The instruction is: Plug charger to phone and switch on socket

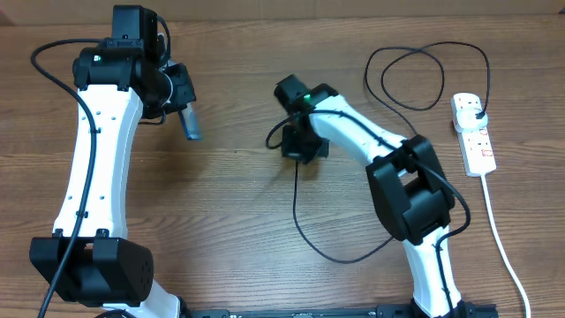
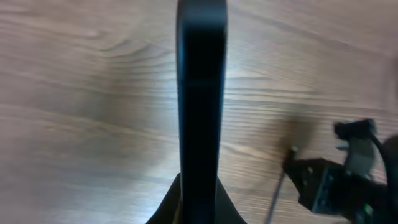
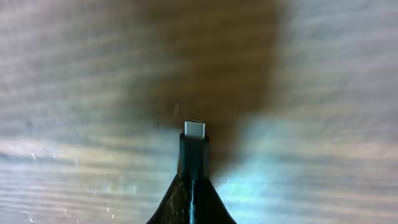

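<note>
Phone (image 1: 191, 122) L, charger (image 1: 295, 203) mid, socket (image 1: 474, 134) far R, charger end in it.

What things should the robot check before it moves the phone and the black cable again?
1. Left jaws shut on the phone: ok.
2. Right jaws shut on the charger, with its connector tip poking out: ok.
3. Tip meeting the phone: not ok, they are apart over the table.
4. Tip lined up with the phone's port: cannot tell, the port does not show.
5. Charger's plug in the socket: looks ok.
6. Socket switched on: cannot tell.
</note>
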{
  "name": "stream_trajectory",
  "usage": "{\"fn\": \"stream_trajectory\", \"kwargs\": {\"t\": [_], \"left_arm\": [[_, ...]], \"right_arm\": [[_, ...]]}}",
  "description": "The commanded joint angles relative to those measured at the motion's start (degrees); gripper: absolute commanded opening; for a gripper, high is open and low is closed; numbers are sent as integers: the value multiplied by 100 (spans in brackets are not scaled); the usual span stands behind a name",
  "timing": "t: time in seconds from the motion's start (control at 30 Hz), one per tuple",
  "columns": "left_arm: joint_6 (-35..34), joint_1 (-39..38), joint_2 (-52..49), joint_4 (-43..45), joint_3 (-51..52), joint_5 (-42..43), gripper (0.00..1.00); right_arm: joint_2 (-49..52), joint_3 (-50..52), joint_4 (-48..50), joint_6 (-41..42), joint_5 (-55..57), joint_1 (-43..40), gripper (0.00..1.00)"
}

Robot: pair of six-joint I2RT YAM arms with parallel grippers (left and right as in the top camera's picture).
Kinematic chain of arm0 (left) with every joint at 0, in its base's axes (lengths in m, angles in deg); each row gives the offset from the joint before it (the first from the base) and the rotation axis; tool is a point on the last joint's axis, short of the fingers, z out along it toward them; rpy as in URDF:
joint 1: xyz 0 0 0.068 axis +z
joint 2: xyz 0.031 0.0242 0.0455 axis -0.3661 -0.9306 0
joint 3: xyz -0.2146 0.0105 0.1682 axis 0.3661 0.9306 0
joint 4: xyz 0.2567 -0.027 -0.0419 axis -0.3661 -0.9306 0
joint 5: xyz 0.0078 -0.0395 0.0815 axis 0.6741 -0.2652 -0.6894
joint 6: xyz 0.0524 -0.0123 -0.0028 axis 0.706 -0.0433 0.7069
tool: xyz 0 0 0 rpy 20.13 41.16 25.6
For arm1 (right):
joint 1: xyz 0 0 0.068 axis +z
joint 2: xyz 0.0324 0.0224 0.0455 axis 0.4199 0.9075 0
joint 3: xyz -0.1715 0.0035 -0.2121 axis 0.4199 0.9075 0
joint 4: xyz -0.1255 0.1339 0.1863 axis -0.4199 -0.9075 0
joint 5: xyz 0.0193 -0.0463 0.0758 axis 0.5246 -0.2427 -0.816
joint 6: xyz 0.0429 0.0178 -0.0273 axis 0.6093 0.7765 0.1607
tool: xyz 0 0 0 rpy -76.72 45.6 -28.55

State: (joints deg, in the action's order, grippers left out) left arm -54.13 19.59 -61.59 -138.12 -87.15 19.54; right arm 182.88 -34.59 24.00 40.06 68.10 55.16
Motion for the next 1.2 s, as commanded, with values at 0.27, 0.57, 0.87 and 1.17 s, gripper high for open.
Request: {"fn": "stream_trajectory", "kwargs": {"t": [0.27,0.57,0.87,1.17], "left_arm": [[302,-37,-9,1513,-15,2997,4],[170,-37,-9,2643,-15,3893,4],[225,-37,-9,2752,-15,4734,4],[450,-37,-9,2745,-15,4662,4]], "right_arm": [[-933,-190,118,-1473,-1574,-498,4],[-2044,-190,92,-1600,-2050,-490,4],[-2736,-190,-94,-1617,-1849,-4,4],[-3191,-190,-101,-1574,-1287,444,4]]}}
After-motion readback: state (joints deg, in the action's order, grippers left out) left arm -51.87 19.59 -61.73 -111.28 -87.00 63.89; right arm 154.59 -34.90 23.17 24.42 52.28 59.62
